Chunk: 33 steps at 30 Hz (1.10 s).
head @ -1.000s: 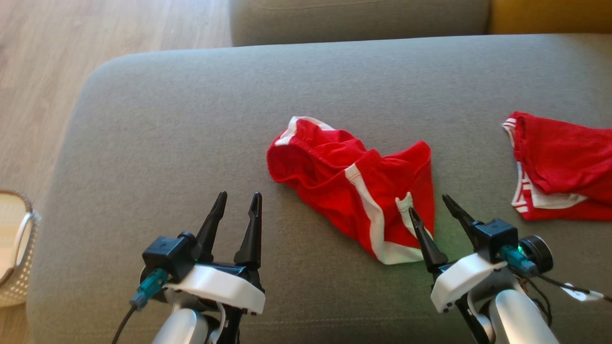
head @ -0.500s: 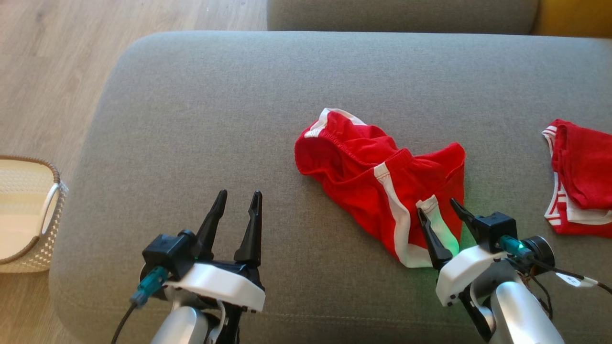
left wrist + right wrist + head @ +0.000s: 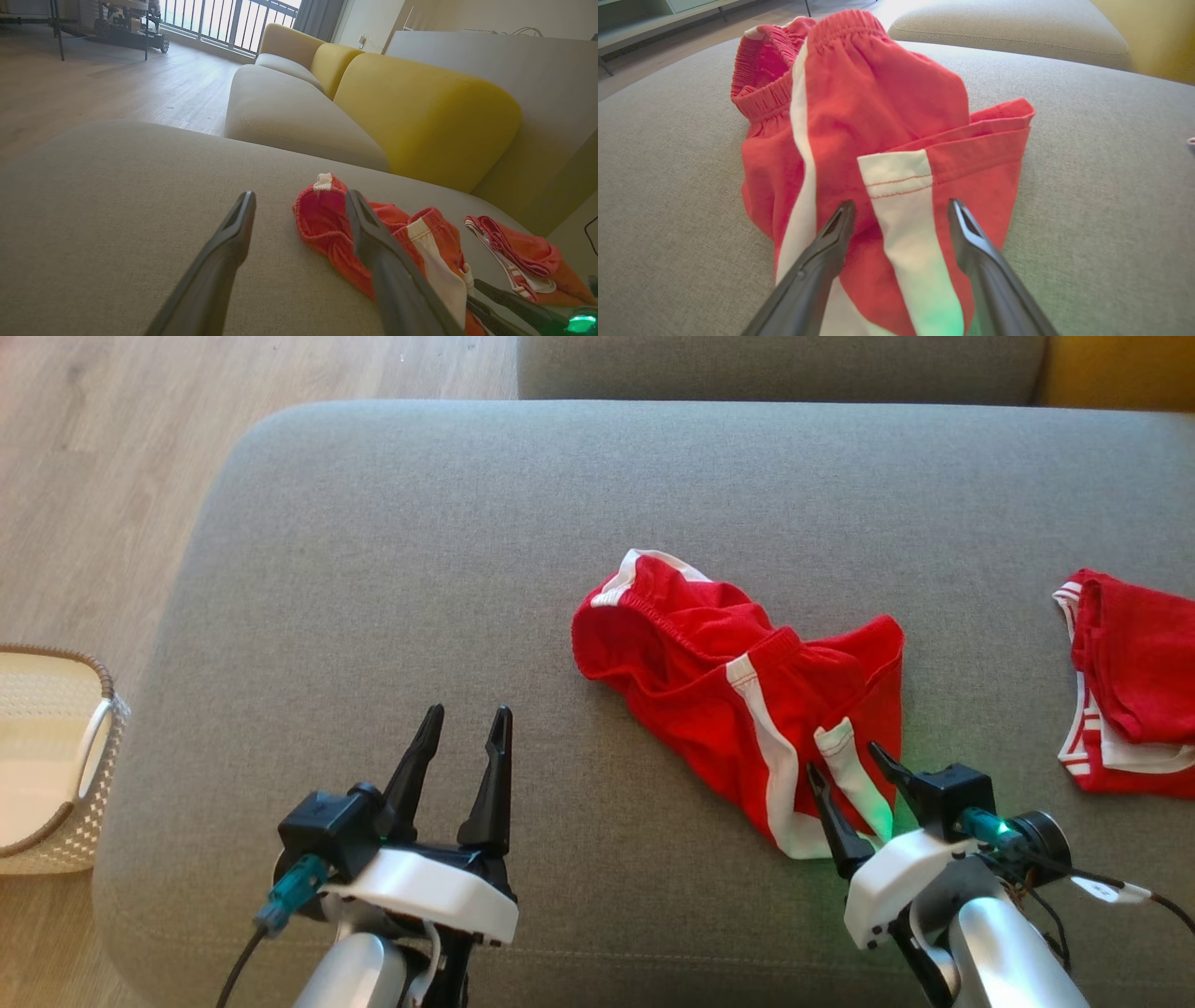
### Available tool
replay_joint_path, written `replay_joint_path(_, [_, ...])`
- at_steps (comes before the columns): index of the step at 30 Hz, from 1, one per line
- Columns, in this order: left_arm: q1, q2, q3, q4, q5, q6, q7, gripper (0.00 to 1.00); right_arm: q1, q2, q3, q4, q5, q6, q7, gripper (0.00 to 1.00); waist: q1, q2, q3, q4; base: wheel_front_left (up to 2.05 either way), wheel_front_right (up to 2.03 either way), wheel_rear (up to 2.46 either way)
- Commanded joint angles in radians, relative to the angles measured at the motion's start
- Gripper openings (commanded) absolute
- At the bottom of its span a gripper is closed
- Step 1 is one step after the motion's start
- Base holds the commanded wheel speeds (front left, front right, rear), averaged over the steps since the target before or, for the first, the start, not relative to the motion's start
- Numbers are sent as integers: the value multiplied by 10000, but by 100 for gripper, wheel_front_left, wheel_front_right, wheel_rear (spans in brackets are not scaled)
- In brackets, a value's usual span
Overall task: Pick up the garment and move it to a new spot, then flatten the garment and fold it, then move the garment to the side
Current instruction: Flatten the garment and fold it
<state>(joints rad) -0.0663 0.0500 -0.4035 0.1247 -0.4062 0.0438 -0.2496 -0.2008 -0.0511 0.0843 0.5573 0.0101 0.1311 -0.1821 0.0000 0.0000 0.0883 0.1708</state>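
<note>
1. Since the earlier frames the whole head view has been shifted by a camera turn. Within it the right gripper (image 3: 840,758) has been brought slightly lower in the frame, over the near hem of the garment (image 3: 709,672). The left gripper (image 3: 469,711) has been left where it was.
2. The garment, red shorts with white side stripes, is seen crumpled just right of centre in the head view, resting on the grey cushion (image 3: 373,523). A second red garment (image 3: 1130,681) lies well apart at the right edge, and a woven basket (image 3: 56,747) is seen on the floor at the left edge.
3. Nothing of the task is judged to be done: the garment has not been lifted. Moving, flattening, folding and setting aside are all left.
4. The right gripper is held low with its fingers pointing up the frame. In the right wrist view its jaws are spread, with a white stripe (image 3: 901,186) between them and nothing gripped.
5. The left gripper is held at the lower left of the head view, over bare cushion beside the garment. Its jaws are also spread and nothing is held.
</note>
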Motion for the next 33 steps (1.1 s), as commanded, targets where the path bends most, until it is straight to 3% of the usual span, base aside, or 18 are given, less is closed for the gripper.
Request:
replay_joint_path(1, [-364, 3, 310, -312, 38, -17, -122, 100, -500, 8, 174, -201, 8, -4, -162, 100, 0, 0, 7, -9, 0, 0, 0])
replay_joint_path(2, [-364, 3, 307, -308, 46, -18, -122, 100, -530, 8, 162, -160, 24, -4, -176, 100, 0, 0, 12, -13, 0, 0, 0])
replay_joint_path(3, [-366, 3, 307, -300, 54, -19, -122, 100, -561, 8, 158, -116, 39, -4, -189, 75, 0, 0, 16, -17, 0, 0, 0])
replay_joint_path(5, [-371, 3, 304, -286, 64, -23, -122, 100, -626, 8, 163, -15, 34, -4, -216, 11, 0, 0, 29, -21, 0, 0, 0])
replay_joint_path(6, [-374, 3, 300, -278, 71, -26, -122, 100, -660, 8, 157, 23, 21, -4, -243, 0, 0, 0, 35, -20, 0, 0, 0])
replay_joint_path(16, [-316, 3, 351, -237, 151, -80, -122, 100, -548, 8, -435, -2, 310, -4, -504, 0, 0, 0, -116, -285, 0, 0, 0])
replay_joint_path(25, [-688, 3, -344, -127, -19, -243, -122, 100, 87, 9, -746, -833, 1506, -4, -482, 0, 0, 0, -156, -1213, 0, 0, 0])
replay_joint_path(33, [-2219, 48, -1501, 2077, 472, -811, 479, 100, -60, 9, -62, -1292, 1824, -4, -210, 0, 0, 0, 26, -2111, 0, 0, 0])
